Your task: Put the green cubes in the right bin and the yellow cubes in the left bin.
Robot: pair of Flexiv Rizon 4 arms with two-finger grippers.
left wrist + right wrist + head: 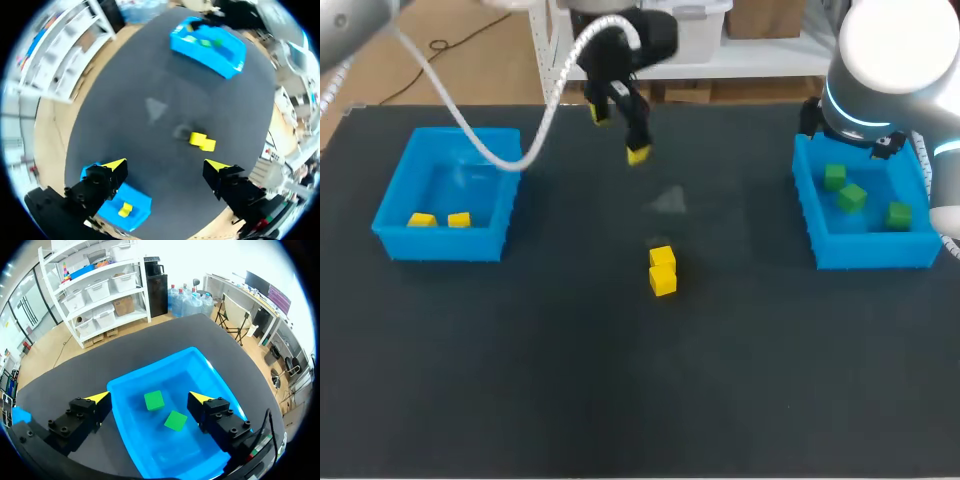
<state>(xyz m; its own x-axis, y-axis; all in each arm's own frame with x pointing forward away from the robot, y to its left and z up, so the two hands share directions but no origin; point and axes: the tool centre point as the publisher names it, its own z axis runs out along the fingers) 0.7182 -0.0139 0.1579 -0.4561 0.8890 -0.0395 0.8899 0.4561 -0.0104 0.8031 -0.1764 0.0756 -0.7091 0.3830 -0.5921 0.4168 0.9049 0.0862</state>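
Note:
Two yellow cubes (pixel 662 270) lie touching in the middle of the table; in the left wrist view these yellow cubes (pixel 202 141) are ahead of my left gripper (pixel 166 165), which is open and empty. That left gripper (pixel 617 133) hangs high over the table's far middle. The left bin (pixel 445 245) holds two yellow cubes (pixel 440 220). Three green cubes (pixel 851 197) lie in the right bin (pixel 875 250). My right gripper (pixel 150 398) is open over the right bin (pixel 150 375), above two green cubes (pixel 175 420). My right arm (pixel 880 70) partly hides it in the head view.
The black mat (pixel 620 380) covers the table between the bins. The left bin (pixel 137 200) shows under the left gripper's fingers, with two yellow cubes (pixel 125 209) visible inside. The right bin (pixel 207 47) stands far ahead of it.

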